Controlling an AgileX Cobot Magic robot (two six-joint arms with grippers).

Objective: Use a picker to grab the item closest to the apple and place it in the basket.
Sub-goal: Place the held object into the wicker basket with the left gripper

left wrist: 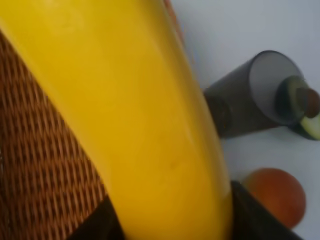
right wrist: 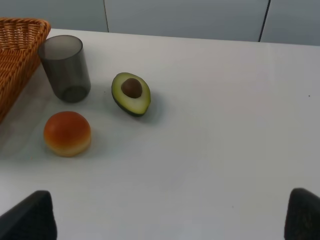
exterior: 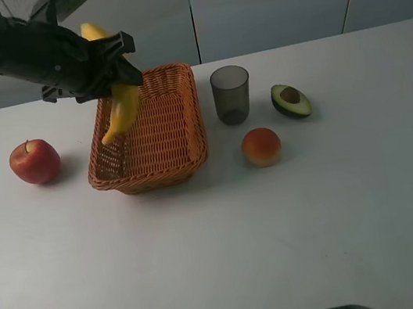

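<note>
A yellow banana (exterior: 123, 105) hangs nearly upright over the left part of the orange wicker basket (exterior: 180, 139), its lower tip well above the basket's floor. My left gripper (exterior: 109, 71) is shut on the banana's upper half. The left wrist view is filled by the banana (left wrist: 125, 115), with basket weave (left wrist: 40, 165) behind it. The red apple (exterior: 34, 161) lies on the table left of the basket. My right gripper (right wrist: 165, 215) is open and holds nothing; only its dark fingertips (right wrist: 25, 215) show, and the exterior high view does not include it.
Right of the basket stand a dark translucent cup (exterior: 231, 93), a halved avocado (exterior: 291, 101) and a round orange bun (exterior: 261, 146). The white table (exterior: 284, 237) stretches toward the front edge.
</note>
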